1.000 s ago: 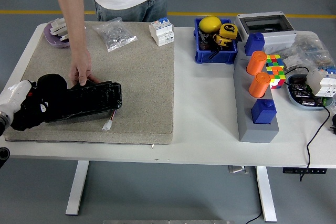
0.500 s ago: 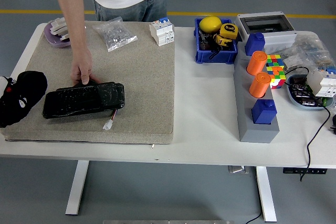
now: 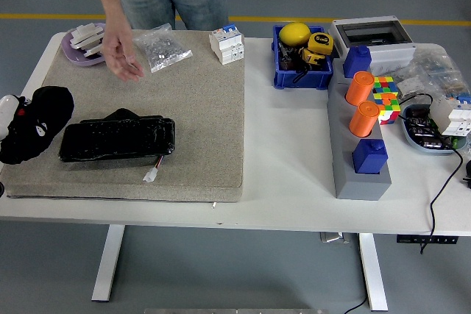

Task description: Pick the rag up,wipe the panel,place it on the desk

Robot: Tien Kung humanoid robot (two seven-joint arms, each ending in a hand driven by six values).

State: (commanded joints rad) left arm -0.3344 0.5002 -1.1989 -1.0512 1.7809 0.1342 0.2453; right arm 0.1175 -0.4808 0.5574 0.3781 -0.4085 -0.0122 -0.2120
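Note:
The black panel (image 3: 118,140) lies flat on the grey felt mat (image 3: 199,108), with a white connector (image 3: 151,176) on a red lead at its front edge. Just left of the panel, at the mat's left edge, my left hand (image 3: 35,124) holds the black rag (image 3: 45,112), bunched in a bulky mass, clear of the panel. Hand and cloth are hard to tell apart. A person's hand (image 3: 121,60) hovers open above the mat's far side, away from the panel. My right arm is out of sight.
A purple dish of parts (image 3: 85,38), a clear bag (image 3: 163,49) and a white breaker (image 3: 227,44) sit along the mat's far edge. To the right are a blue bin (image 3: 300,71), a grey block with orange cylinders (image 3: 360,119), a colour cube (image 3: 385,97) and cables.
My left hand with the rag slid left off the panel and is now in the air beside it. The person let go of the panel's back edge and lifted the hand up and away.

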